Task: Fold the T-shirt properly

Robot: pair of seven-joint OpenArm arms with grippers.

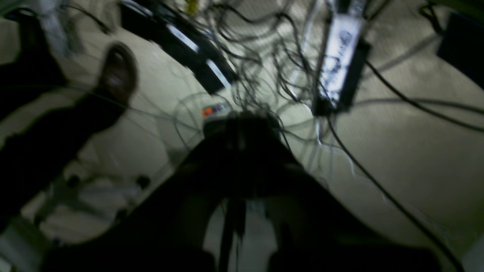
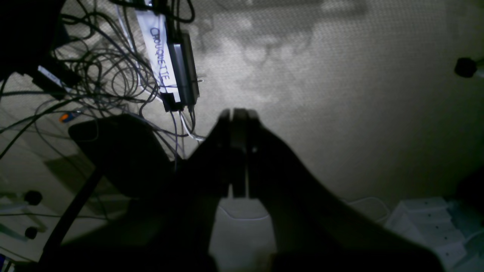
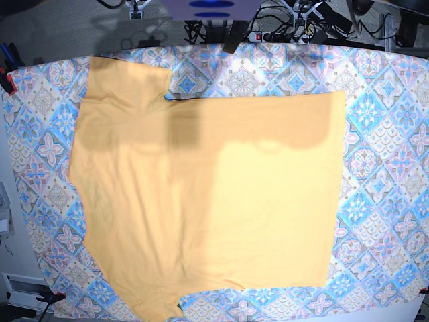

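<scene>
One T-shirt [image 3: 201, 194], yellow-orange, plain, laid flat and spread wide on the blue-and-pink patterned tablecloth [image 3: 389, 134] in the base view. One sleeve reaches toward the upper left; the other is cut off at the bottom edge. Fabric soft and matte, lightly creased, with a darker shadow band across its upper part. Neckline and label: hard to make out from here.

Neither of my grippers shows in the base view, so how far the shirt lies from them I cannot tell. Both wrist cameras look at the floor instead, and the shirt appears in neither.

Right gripper [image 2: 238, 113]: dark silhouette, fingers [image 2: 247, 151] pressed together with no gap, nothing between them. Beyond it, pale textured flooring [image 2: 340, 94], a power strip [image 2: 177, 71] with a handwritten white label, and a tangle of thin cables [image 2: 106, 75].

Left gripper [image 1: 240, 121]: badly blurred and underlit; the tips merge into one dark mass, but it is closed, with nothing held. Beyond it, more cables [image 1: 264, 56], a power strip [image 1: 340, 64], and a brown shoe [image 1: 117, 73] on a dark-trousered leg at the left edge.
</scene>
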